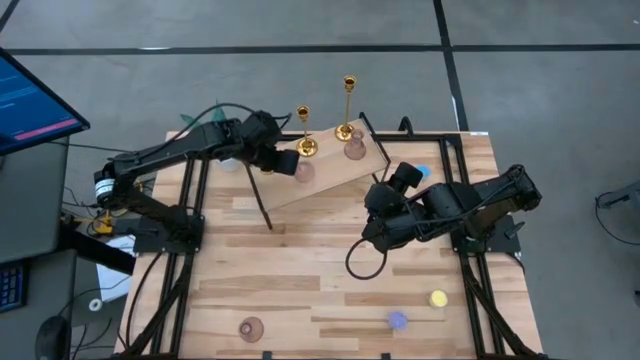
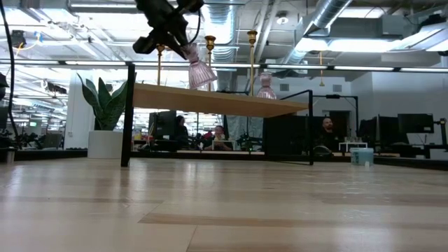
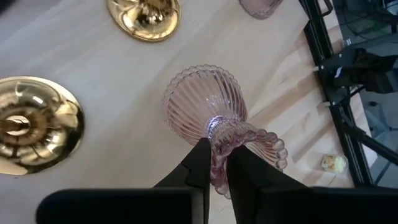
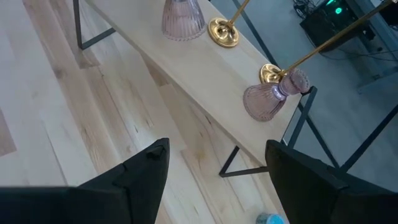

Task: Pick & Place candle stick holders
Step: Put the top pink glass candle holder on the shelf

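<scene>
A raised wooden shelf stands at the table's far side. Three gold candlesticks and a pink bulbous holder stand on it by their bases. My left gripper is shut on a second pink ribbed holder over the shelf's left part. It also shows in the low view. A third pink holder stands near the table's front edge. My right gripper is open and empty over the table, right of the shelf. My left gripper pinches the pink holder's flared, frilled rim between its two fingers. The fingers slant down from the table's left. The holder hangs tilted, its bulbous body lowest, just over the shelf top; whether it touches the shelf I cannot tell.
A small blue light and a yellow light lie on the table's near right. The shelf has thin black legs. A potted plant and people show in the room behind. A monitor stands off the table's left.
</scene>
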